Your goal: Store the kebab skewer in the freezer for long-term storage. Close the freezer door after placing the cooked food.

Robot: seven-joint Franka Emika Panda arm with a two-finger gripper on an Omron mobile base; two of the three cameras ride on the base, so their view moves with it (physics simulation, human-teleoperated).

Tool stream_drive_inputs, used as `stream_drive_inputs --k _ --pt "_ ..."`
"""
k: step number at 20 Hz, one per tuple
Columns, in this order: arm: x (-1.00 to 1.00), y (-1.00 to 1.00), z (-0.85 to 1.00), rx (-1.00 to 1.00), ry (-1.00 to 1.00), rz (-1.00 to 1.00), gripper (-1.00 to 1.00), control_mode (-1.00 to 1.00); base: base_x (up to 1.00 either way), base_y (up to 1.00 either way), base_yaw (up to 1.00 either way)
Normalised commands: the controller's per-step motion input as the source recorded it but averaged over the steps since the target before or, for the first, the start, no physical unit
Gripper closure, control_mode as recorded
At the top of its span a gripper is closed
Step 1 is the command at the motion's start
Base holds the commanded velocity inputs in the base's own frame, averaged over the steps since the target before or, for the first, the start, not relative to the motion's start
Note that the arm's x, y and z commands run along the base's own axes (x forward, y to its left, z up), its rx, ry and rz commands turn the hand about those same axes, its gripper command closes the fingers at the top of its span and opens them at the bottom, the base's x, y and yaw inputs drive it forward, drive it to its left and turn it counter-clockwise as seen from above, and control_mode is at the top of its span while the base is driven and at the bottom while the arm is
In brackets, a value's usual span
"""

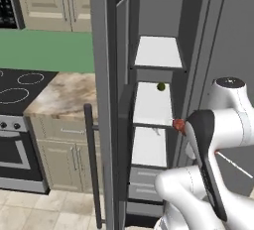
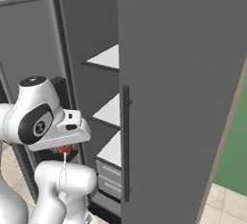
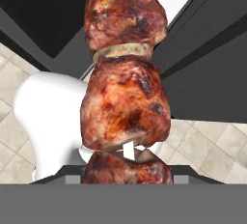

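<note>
My gripper (image 2: 64,146) is shut on the kebab skewer (image 3: 126,97), whose reddish-brown meat chunks loom large in the hand view. From the left base view a red chunk of the skewer (image 1: 178,124) sits right at the front edge of the freezer (image 1: 154,107), level with the middle white shelf. In the right base view the meat (image 2: 64,149) hangs under the hand and the thin pale stick points down. The freezer door (image 1: 105,100) stands wide open to the left, its long dark handle (image 1: 92,164) facing out.
A small green round item (image 1: 161,86) lies on the middle shelf. Grey drawers (image 1: 144,182) fill the freezer's bottom. The plain grey door (image 2: 183,97) with its handle stays closed on the right. A stove (image 1: 17,92) and marble counter (image 1: 64,95) lie left of the open door.
</note>
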Motion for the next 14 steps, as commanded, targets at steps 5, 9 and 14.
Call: stream_drive_inputs --k 5,9,14 --pt "0.0 0.0 0.0 0.0 0.0 0.0 1.0 1.0 0.28 -0.12 0.33" --pt "0.0 0.0 0.0 0.0 0.0 0.0 1.0 1.0 0.15 0.0 0.03" --pt "0.0 0.0 0.0 0.0 0.0 0.0 1.0 1.0 0.34 0.06 -0.11"
